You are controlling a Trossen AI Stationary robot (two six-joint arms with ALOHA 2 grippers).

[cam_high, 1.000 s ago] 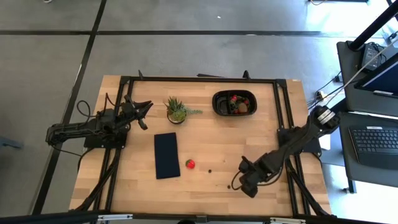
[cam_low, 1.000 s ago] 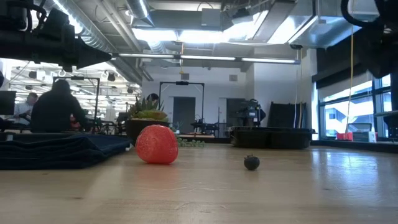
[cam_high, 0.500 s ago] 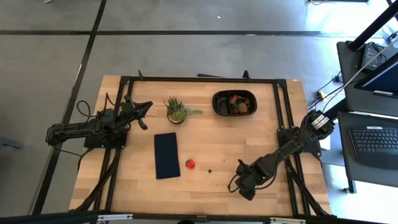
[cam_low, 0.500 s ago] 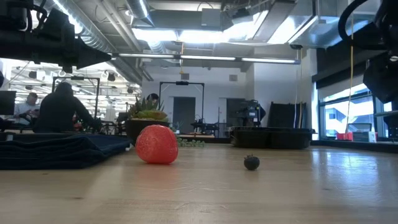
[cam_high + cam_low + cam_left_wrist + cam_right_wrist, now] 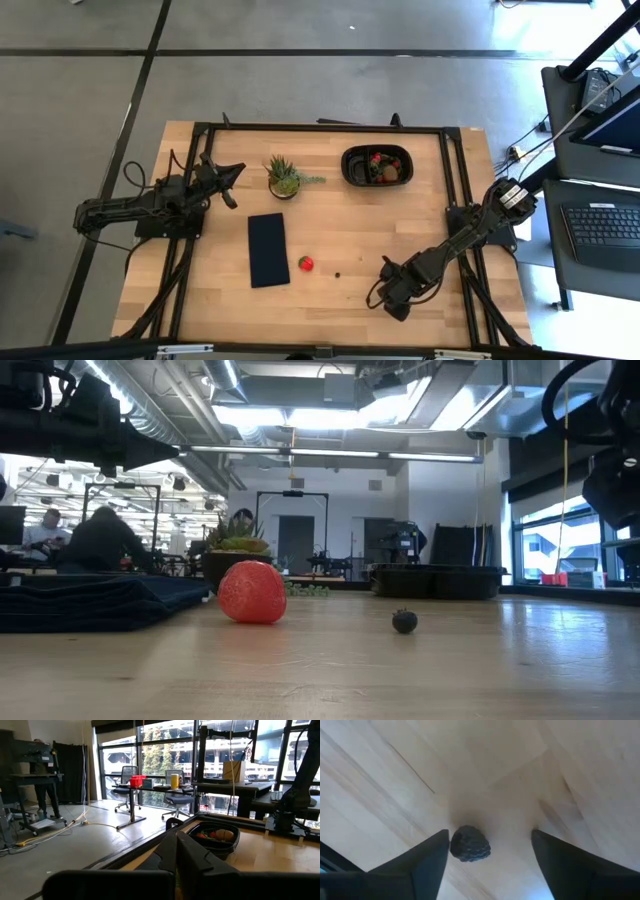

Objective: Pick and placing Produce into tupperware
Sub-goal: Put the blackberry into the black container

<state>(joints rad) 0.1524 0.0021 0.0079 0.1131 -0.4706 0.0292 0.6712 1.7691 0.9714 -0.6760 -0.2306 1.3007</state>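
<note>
A small dark berry (image 5: 470, 844) lies on the bare wood of the table (image 5: 340, 225), between the spread fingers of the right gripper (image 5: 487, 852): one finger (image 5: 427, 857) almost touches it, the other stands well off. That gripper (image 5: 385, 290) is low over the table's near right part, its arm reaching in from the right edge; from above the berry under it cannot be made out.

A second berry (image 5: 337, 274) and a red strawberry (image 5: 306, 263) lie in open wood toward the middle, the strawberry just beside a flat dark pad (image 5: 268, 249). The black container (image 5: 377, 166), already holding red and brownish fruit, sits near the far edge, well apart, with a spiky potted plant (image 5: 285, 176) to its left.

The left gripper (image 5: 228, 180) waits by the left rail, fingers pressed together.
</note>
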